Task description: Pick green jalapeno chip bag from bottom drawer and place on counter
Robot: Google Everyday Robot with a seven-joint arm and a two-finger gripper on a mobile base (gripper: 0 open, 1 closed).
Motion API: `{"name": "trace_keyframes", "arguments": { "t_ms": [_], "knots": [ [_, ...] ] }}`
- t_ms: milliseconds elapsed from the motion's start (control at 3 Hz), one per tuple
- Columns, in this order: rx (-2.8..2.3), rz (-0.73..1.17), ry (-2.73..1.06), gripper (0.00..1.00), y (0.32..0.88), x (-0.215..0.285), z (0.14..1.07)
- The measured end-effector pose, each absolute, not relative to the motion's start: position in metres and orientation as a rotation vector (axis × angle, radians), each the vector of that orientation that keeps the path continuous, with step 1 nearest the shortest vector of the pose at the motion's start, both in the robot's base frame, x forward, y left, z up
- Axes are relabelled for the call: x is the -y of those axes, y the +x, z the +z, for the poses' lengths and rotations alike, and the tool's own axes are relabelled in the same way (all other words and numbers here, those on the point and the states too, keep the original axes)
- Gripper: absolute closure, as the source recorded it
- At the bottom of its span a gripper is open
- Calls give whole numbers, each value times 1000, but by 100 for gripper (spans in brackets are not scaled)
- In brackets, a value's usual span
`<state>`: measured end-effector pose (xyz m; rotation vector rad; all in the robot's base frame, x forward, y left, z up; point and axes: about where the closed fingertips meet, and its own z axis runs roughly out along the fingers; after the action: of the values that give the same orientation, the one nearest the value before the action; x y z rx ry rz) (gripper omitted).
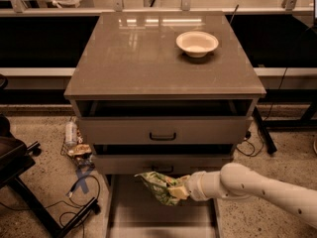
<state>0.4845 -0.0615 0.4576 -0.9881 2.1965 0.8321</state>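
My gripper (174, 191) is at the end of the white arm coming in from the lower right. It is shut on the green jalapeno chip bag (156, 184), a crinkled green foil bag, and holds it above the open bottom drawer (129, 213), just in front of the middle drawer's face. The bottom drawer is pulled out as a long grey tray at the bottom of the view. The counter (133, 48), glossy grey-brown, lies above and beyond the bag.
A white bowl (197, 42) sits on the counter's back right. Two upper drawers with black handles (162, 136) stand slightly open. Cables and small litter (79, 150) lie on the floor to the left, next to a dark chair base (20, 182).
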Motion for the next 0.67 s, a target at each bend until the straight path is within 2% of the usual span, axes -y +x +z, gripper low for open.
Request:
{"name": "trace_keyframes", "arguments": {
  "t_ms": [667],
  "knots": [
    [-2069,917,-1059,100,462,23,569]
  ]
}}
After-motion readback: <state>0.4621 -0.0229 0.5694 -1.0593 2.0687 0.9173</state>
